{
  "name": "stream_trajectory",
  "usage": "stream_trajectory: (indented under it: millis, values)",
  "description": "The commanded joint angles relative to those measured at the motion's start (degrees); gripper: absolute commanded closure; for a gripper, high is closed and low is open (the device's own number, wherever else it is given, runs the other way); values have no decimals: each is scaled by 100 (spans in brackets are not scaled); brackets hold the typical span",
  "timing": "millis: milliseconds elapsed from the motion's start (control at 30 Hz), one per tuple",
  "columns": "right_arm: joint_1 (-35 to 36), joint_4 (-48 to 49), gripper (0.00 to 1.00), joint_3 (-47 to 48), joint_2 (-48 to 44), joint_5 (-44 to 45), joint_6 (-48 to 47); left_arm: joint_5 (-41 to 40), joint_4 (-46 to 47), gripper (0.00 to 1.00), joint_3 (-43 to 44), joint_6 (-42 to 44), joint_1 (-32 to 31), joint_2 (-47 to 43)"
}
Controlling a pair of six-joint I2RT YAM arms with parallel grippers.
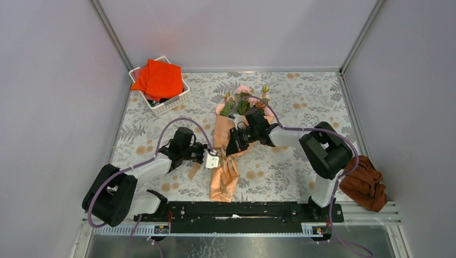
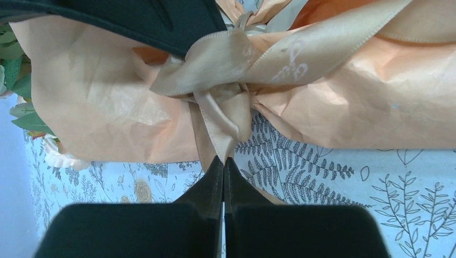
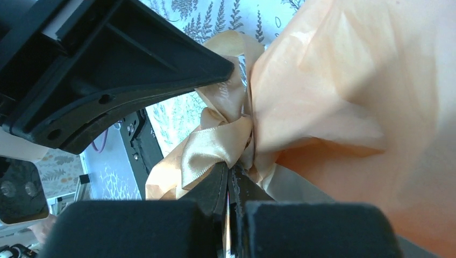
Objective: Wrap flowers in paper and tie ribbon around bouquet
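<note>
1. Since the paper (image 2: 97,97) already encloses the stems and the flowers (image 1: 244,98) poke out of its far end, wrapping looks done; the bouquet (image 1: 223,180) lies on the table (image 1: 306,97) between the arms.
2. The ribbon (image 2: 226,86) is knotted round the paper's waist.
3. The left gripper (image 2: 223,161) has its fingers pressed together, apparently pinching a ribbon tail below the knot.
4. The right gripper (image 3: 231,174) is clamped on a ribbon loop.
5. Remaining, I judge: snug the knot, release.

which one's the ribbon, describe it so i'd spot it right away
Find the bouquet lying at the middle of the floral-print table. Around its pinched waist is the ribbon. It is a narrow, glossy tan satin strip tied in a knot, unlike the broad, matte, crumpled peach paper.
</note>
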Motion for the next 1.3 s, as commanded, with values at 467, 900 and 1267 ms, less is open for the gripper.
stream_trajectory:
  millis: [467, 900, 1267]
  values:
    - [-347, -1853, 100, -311, -1027, 1284, -849, -676, -673, 100, -83, 65, 274, -284]
    - [-346, -2642, 100, -7, -1060, 1399, -1462, -786, -858, 100, -95, -256, 361, -483]
    - [-454, -2354, 100, -501, -866, 1644, -1222, -1105, -12, 100, -501, 203, 839, -202]
